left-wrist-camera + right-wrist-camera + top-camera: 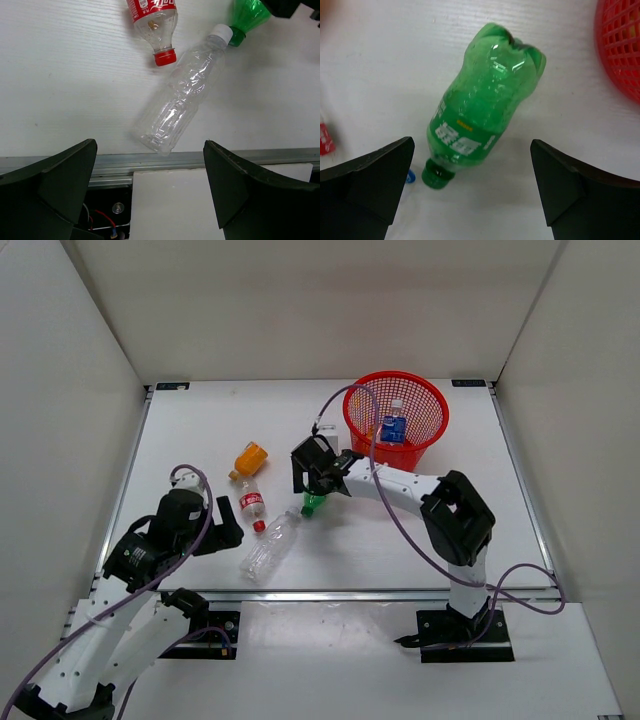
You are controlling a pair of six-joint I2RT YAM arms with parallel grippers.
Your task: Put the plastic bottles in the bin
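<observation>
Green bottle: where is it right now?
In the top view, the green bottle lies mid-table under the open right gripper, just left of the red bin, cap next to the clear bottle.

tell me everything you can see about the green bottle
The green bottle is translucent green plastic with a green screw cap, white and yellow print toward the neck, and a lobed base. It seems empty and lies on its side on the white table, base pointing toward the red bin. The right gripper hovers over it, open, a finger on either side, not touching. Its cap sits against or just beside the white cap of the clear bottle.
</observation>
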